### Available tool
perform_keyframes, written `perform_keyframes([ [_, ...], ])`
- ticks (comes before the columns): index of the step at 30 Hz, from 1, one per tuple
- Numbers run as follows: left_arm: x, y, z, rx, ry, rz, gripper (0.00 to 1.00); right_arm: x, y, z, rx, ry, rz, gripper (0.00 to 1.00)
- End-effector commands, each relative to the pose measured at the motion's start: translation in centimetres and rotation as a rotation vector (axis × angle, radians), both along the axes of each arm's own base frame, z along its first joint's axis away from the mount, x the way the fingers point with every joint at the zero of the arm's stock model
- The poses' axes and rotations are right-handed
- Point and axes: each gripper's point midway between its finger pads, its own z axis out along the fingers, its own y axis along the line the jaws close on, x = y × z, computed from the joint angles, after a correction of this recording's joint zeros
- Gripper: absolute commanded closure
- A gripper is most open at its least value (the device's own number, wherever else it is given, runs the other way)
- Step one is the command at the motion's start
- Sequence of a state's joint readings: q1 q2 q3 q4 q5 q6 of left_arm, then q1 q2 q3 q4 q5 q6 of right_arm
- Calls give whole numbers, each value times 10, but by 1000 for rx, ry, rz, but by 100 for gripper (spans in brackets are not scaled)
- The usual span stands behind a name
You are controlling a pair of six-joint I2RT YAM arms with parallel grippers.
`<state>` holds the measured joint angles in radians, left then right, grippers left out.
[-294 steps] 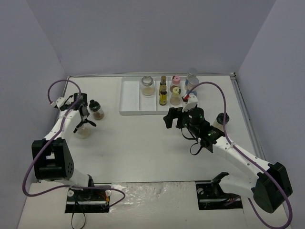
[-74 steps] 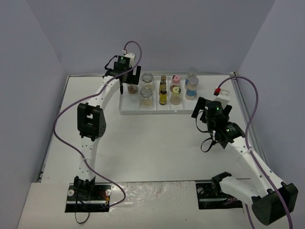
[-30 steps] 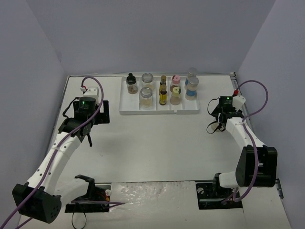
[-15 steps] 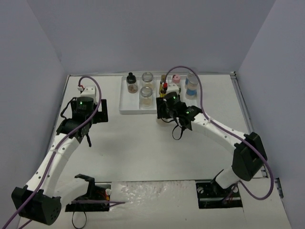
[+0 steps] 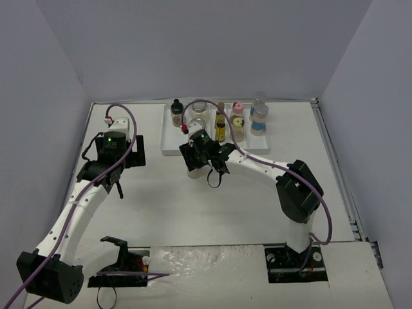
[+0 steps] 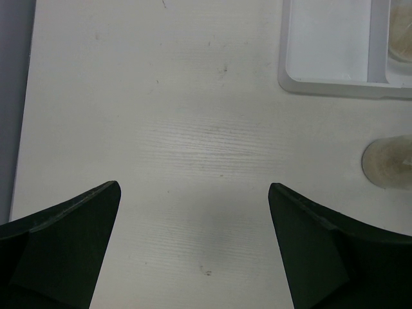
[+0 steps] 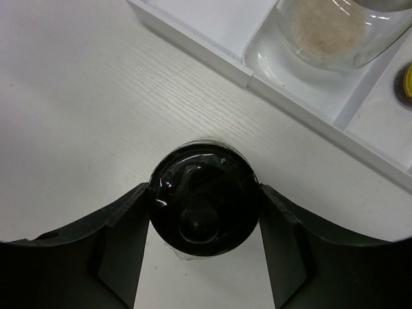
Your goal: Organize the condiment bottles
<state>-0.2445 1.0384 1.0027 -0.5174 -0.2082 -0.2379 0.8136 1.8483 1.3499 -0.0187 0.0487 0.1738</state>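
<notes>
My right gripper (image 5: 193,161) reaches across to the front left corner of the white tray (image 5: 251,150) and is shut on a black-capped jar (image 7: 205,207), which hangs or stands just outside the tray rim (image 7: 212,61). A fingertip presses each side of its cap. Standing in the tray are a small black-capped bottle (image 5: 176,112), clear jars of tan powder (image 5: 198,108), two amber bottles (image 5: 220,122), a pink-capped one (image 5: 237,108), a yellow-capped one (image 5: 237,130) and blue-labelled clear ones (image 5: 259,116). My left gripper (image 6: 193,193) is open over bare table, left of the tray.
The tray's left corner (image 6: 325,87) shows at the upper right of the left wrist view, with a round tan jar (image 6: 389,164) on the table below it. In the right wrist view a jar of tan powder (image 7: 328,32) stands in a tray compartment. Grey walls enclose the table.
My right arm has swung left across the table front of the tray, from the far right side to the tray's front left corner, with the black-capped jar. The left arm has moved up and aside, and its gripper has opened.
</notes>
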Motion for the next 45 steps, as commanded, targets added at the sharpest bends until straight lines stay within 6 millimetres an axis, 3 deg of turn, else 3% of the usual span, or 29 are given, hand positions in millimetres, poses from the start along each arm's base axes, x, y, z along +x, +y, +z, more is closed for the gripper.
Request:
perform_keyframes([
  [1,16,-9,17,-40,-64,-32,3,11,19,28,59,-76,39,81],
  [7,17,-23,19,-86,-83,-102,3,4,14,33,63,-83,41,40],
  [10,18,-34,18,-122,-80,-148,3,-2,12,60,116,-107,43,13],
  [13,20,-46,20,-157,-86,-199,3,-11,7,105,195,-156,46,2],
  [16,18,-60,23,-187,-82,-247,3,-21,-7,144,250,-212,35,0],
  [19,17,-81,25,-194,-65,-312,3,-30,-34,171,259,-263,-21,0],
  [25,9,-137,20,-158,-40,-464,3,-35,-112,178,248,-300,-219,0],
  [28,9,-165,14,-162,-51,-513,3,-31,-166,166,263,-298,-360,0],
  [32,12,-204,10,-130,-83,-577,3,-36,-205,165,269,-318,-450,0],
  [37,28,-229,0,-127,-95,-605,3,-41,-222,158,254,-311,-481,0],
  [40,40,-238,-16,-108,-66,-596,3,-42,-225,153,250,-305,-486,0],
  [45,57,-234,-30,-71,-58,-514,3,-43,-227,148,238,-298,-484,0],
])
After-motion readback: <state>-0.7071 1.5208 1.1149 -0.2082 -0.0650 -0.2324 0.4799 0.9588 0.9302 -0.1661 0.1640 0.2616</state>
